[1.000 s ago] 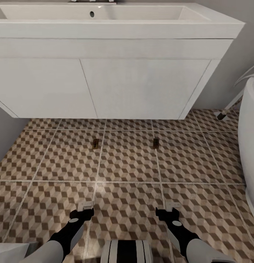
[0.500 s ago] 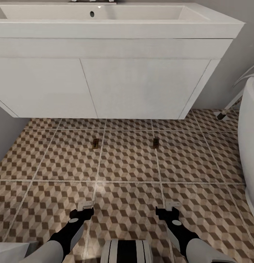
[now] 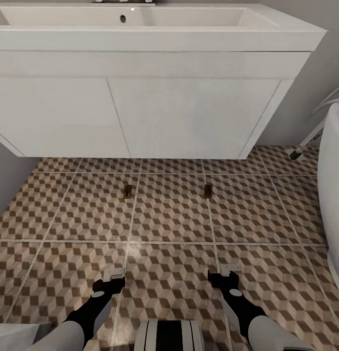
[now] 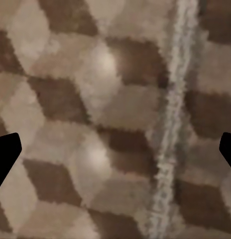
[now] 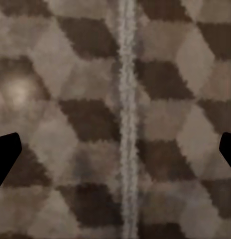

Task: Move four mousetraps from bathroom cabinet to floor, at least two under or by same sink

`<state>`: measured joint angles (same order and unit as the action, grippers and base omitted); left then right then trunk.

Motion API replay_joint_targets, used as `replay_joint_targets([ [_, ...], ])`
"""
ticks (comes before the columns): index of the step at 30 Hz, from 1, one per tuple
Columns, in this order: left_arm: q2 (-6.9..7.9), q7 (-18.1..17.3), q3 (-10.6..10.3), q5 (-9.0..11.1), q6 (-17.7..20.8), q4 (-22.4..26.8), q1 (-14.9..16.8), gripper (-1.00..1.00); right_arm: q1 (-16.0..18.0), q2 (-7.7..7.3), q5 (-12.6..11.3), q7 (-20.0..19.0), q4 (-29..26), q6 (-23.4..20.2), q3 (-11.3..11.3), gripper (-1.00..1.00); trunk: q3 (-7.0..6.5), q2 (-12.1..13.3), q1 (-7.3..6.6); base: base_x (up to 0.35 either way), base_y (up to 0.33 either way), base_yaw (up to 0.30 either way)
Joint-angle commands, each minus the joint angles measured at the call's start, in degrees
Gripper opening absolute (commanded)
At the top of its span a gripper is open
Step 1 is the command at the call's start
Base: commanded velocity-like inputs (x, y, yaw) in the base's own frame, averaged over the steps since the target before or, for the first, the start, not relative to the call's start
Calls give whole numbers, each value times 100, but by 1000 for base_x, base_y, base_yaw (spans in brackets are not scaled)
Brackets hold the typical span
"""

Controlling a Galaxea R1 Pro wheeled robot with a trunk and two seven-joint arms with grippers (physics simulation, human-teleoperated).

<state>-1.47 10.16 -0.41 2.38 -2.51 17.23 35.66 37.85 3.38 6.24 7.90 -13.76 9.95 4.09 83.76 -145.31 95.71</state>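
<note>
Two mousetraps lie flat on the cube-patterned bathroom floor (image 3: 169, 219) just in front of the white basin unit (image 3: 189, 112): one mousetrap (image 3: 128, 191) to the left, the other mousetrap (image 3: 208, 190) to the right. Both are small tan boards with dark wire. My left gripper (image 3: 113, 277) hangs low over the tiles, well short of the left trap, open and empty. My right gripper (image 3: 227, 274) is likewise open and empty, short of the right trap. The left wrist view has floor tile between the spread fingertips (image 4: 8, 149); so does the right wrist view (image 5: 8, 149). The wooden cabinet is out of view.
The basin unit hangs off the wall with a gap beneath it and a sink (image 3: 130, 17) on top. A white tub (image 3: 335, 195) bulges in at the right edge, with a slanted white leg (image 3: 306, 141) beside it. A grey wall (image 3: 6, 170) closes the left.
My right gripper has shifted and turned slightly; the left gripper and both mousetraps have stayed put.
</note>
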Motion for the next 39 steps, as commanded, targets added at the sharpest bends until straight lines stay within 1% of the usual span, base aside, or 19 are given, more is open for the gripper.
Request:
replay_joint_targets([
  [1,0,16,-7,29,-21,-6,2,100,3,5,60,20,-13,11,44,100,3,-1,-1,0,0,0],
  [39,10,13,13,52,-13,-1,2,100,3,13,96,219,-100,-37,22,100,3,-1,-1,0,0,0],
])
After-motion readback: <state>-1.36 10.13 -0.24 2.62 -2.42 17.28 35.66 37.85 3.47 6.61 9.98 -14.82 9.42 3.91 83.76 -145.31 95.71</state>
